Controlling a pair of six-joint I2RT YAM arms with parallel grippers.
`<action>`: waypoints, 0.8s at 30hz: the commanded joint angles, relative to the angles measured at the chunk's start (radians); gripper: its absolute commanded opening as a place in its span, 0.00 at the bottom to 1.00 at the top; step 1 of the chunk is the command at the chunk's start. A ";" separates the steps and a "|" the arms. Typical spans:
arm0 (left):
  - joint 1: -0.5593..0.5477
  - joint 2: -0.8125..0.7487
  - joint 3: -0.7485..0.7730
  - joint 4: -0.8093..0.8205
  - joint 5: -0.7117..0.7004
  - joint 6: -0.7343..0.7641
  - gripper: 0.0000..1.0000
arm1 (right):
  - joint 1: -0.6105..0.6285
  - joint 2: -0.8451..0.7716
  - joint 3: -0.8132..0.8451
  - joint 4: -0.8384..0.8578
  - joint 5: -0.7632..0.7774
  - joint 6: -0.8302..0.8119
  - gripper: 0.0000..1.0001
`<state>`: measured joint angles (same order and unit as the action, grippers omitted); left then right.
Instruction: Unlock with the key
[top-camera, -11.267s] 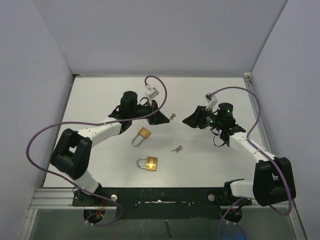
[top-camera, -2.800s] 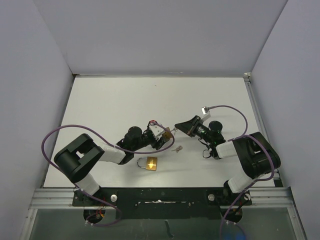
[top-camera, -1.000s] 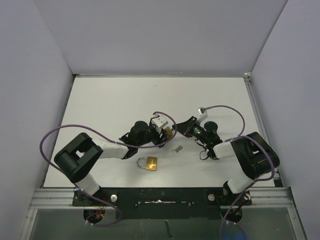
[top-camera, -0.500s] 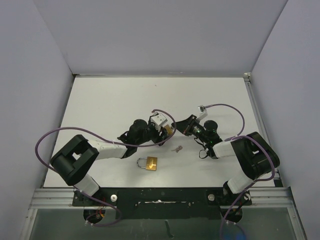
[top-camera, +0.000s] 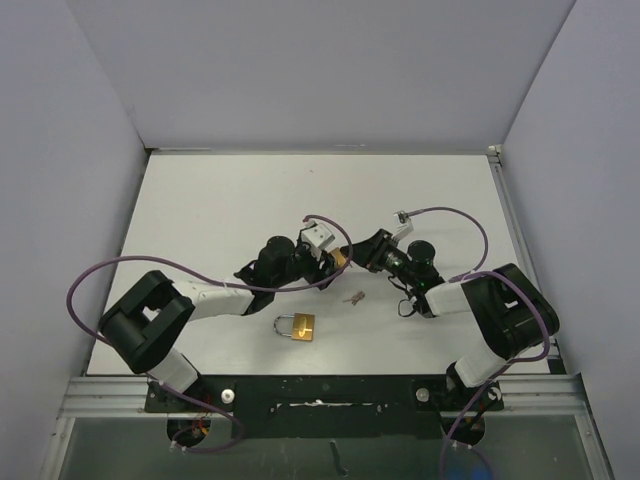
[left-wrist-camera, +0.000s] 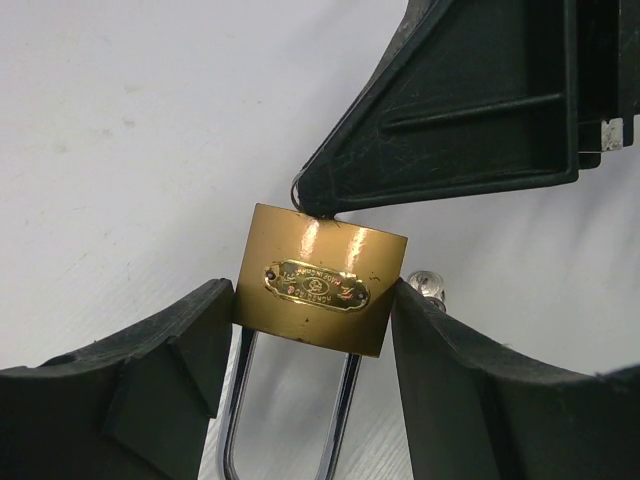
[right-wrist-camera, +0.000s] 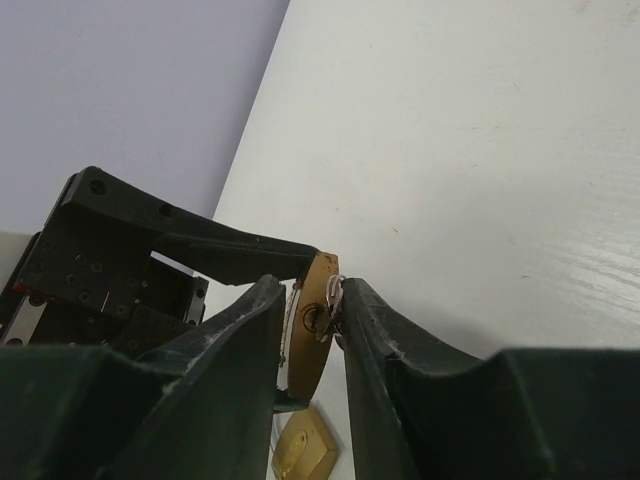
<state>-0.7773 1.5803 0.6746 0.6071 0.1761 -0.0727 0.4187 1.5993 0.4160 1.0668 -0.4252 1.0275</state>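
Counting two brass padlocks and several keys. My left pincer (left-wrist-camera: 314, 312) clamps one padlock (left-wrist-camera: 322, 262) by its sides, its engraved plate showing and its steel shackle pointing toward my wrist. A key (right-wrist-camera: 330, 300) sits in its keyhole, between my right pincer's (right-wrist-camera: 312, 298) slightly parted jaws. The other padlock (top-camera: 303, 325) and other keys (top-camera: 353, 297) lie on the table (top-camera: 220, 200) nearby.
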 joint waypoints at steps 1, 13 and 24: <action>-0.004 -0.081 0.074 0.185 0.025 -0.016 0.00 | -0.002 -0.015 0.032 0.015 -0.065 -0.007 0.33; -0.004 -0.121 0.026 0.093 0.023 0.024 0.00 | -0.162 -0.126 0.042 -0.082 -0.142 -0.028 0.45; -0.004 -0.129 0.061 -0.085 0.044 0.104 0.00 | -0.223 -0.320 0.163 -0.594 -0.107 -0.321 0.53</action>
<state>-0.7776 1.5223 0.6743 0.5140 0.1928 -0.0139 0.1848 1.3754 0.4641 0.7788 -0.5682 0.9245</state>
